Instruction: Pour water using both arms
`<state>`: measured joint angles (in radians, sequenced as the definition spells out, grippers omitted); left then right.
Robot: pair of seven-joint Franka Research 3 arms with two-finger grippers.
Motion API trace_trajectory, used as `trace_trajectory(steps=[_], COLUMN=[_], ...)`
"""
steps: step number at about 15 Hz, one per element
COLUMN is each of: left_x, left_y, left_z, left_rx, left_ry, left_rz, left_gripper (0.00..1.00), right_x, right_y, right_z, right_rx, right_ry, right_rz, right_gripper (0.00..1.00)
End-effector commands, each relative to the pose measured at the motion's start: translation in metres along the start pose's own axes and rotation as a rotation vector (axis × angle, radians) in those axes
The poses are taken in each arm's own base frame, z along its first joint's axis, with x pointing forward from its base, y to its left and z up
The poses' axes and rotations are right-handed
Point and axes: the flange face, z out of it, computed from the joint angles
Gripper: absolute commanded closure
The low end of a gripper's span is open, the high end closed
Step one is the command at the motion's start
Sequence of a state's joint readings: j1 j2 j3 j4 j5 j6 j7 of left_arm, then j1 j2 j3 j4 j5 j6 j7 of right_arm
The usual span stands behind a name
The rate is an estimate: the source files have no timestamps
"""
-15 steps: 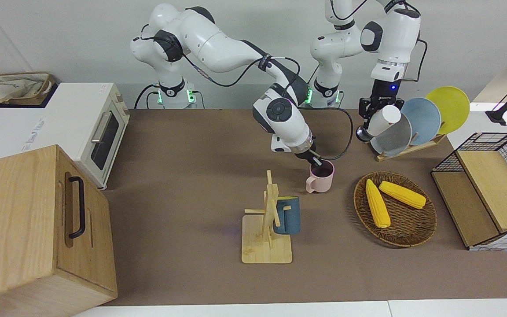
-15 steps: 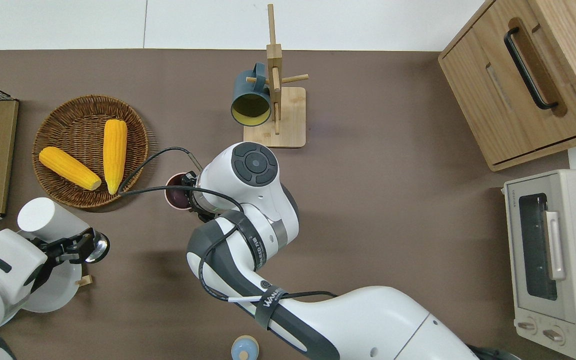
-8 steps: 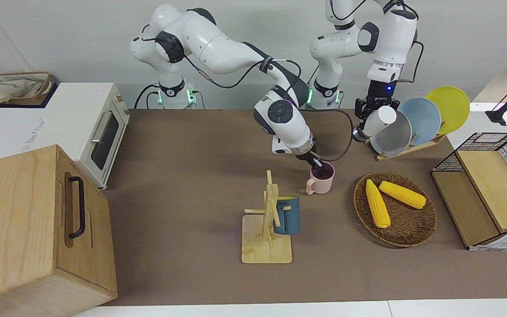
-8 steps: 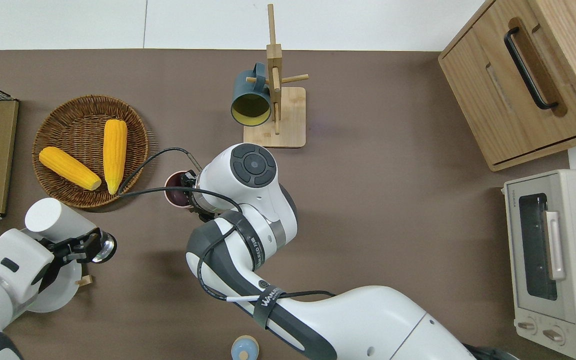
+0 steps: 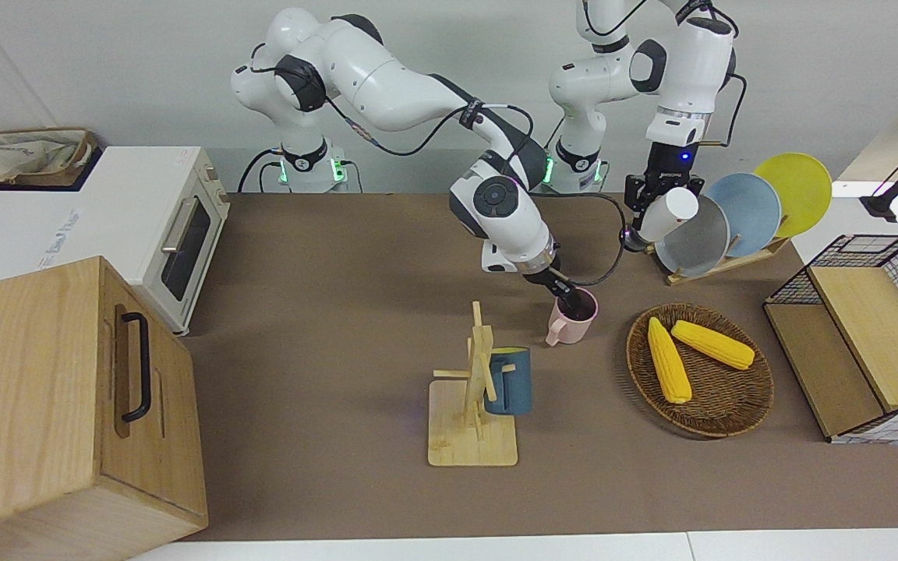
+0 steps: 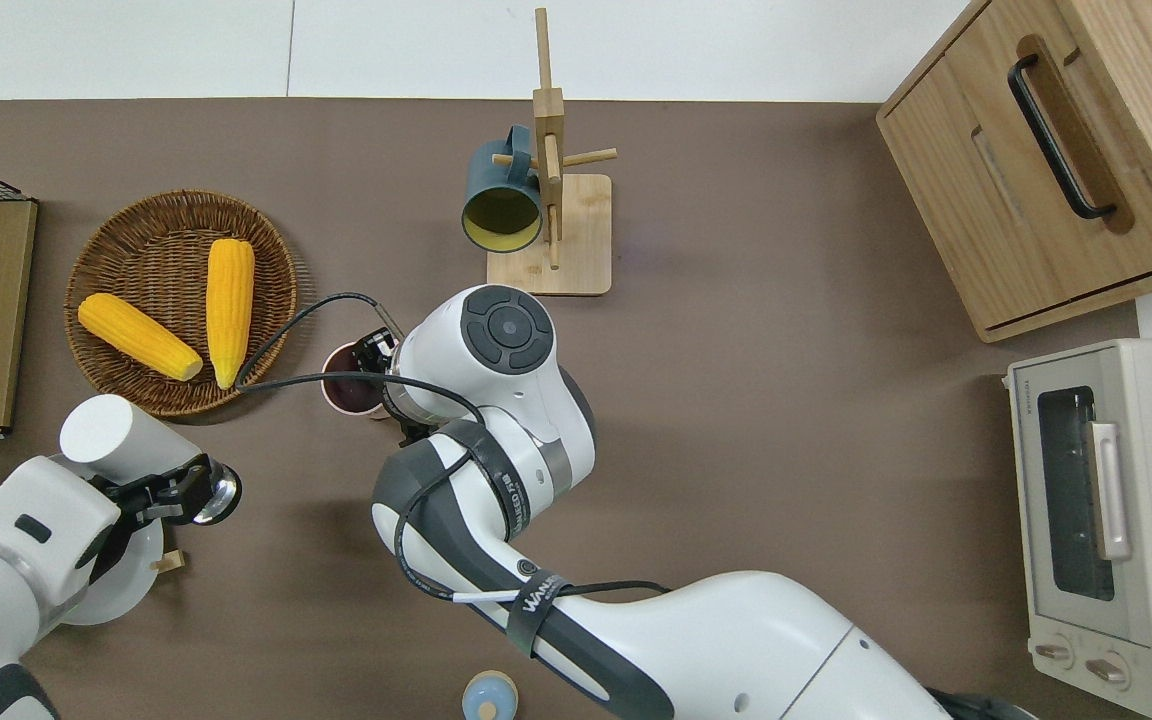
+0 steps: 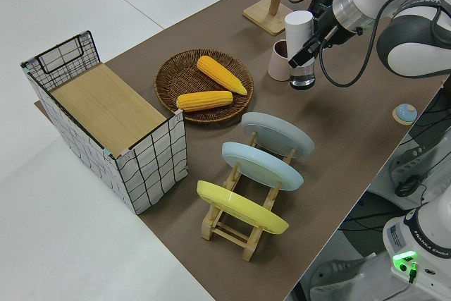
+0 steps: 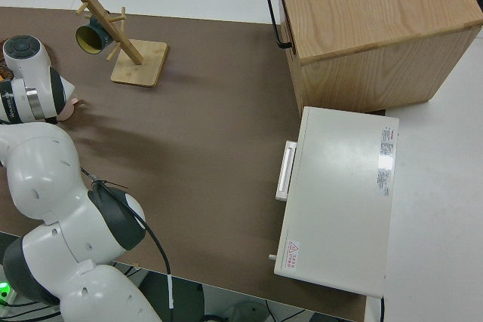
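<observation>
My right gripper (image 5: 568,298) is opening at the rim of a pink mug (image 5: 574,321), one finger inside it, and the mug tips a little on the brown table. The mug also shows in the overhead view (image 6: 341,381), half hidden under the right arm. My left gripper (image 6: 164,490) is shut on a white bottle (image 6: 106,436) with a steel base (image 6: 217,492), held in the air roughly upright. The bottle hangs over bare table between the plate rack and the mug. From the left side view, the bottle (image 7: 299,34) appears close beside the mug (image 7: 277,61). No water is visible.
A wicker basket (image 6: 114,232) with two corn cobs sits beside the mug. A plate rack (image 5: 730,214), a wire crate (image 5: 862,335), a mug tree (image 6: 548,200) with a blue mug (image 6: 498,195), a wooden cabinet (image 5: 67,405) and a toaster oven (image 5: 176,234) ring the table. A small blue lid (image 6: 487,696) lies by the robots.
The left arm has carried the white bottle a little toward the pink mug. The right gripper has shifted the mug slightly toward the basket and tipped it.
</observation>
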<state>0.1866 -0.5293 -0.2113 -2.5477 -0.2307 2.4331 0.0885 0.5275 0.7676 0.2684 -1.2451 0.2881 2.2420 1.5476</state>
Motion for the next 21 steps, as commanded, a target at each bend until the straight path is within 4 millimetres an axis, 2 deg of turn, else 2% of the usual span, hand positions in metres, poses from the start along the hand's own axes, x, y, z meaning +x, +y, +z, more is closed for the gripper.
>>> trace_trajectory(steps=[1,5,7,9,12,16,17,18,21], left_x=[-0.003,-0.003,-0.004,-0.004,-0.006,-0.008,-0.009,-0.009,-0.013], left_y=[0.005,0.011,0.016,0.023,0.034,0.058,0.061,0.064,0.075], left_z=[-0.01,-0.007,-0.006,-0.006,-0.004,0.001,0.004,0.007,0.016], left_rx=[-0.011,-0.014,-0.017,-0.018,-0.034,-0.055,-0.055,-0.055,-0.053], left_ry=[0.041,0.035,0.031,0.03,0.031,0.041,0.034,0.039,0.023], left_rz=[-0.01,0.002,0.013,0.026,0.032,0.056,0.064,0.069,0.095], left_gripper=[1.0,1.0,1.0,1.0,1.0,1.0,1.0,1.0,1.0], right_x=[0.004,0.008,0.007,0.014,0.021,0.041,0.043,0.052,0.074], right_y=[-0.004,-0.011,-0.017,-0.023,-0.024,-0.012,-0.009,-0.004,0.011], right_z=[0.002,-0.016,-0.033,-0.067,-0.099,-0.142,-0.157,-0.182,-0.209], right_rx=[0.01,0.021,0.012,-0.01,-0.05,-0.16,-0.182,-0.213,-0.339], right_ry=[0.002,0.013,0.016,0.018,0.033,0.102,0.121,0.155,0.189], right_rz=[-0.017,-0.037,-0.056,-0.102,-0.188,-0.469,-0.555,-0.657,-0.846], right_gripper=[0.015,0.015,0.015,0.015,0.015,0.015,0.015,0.015,0.015])
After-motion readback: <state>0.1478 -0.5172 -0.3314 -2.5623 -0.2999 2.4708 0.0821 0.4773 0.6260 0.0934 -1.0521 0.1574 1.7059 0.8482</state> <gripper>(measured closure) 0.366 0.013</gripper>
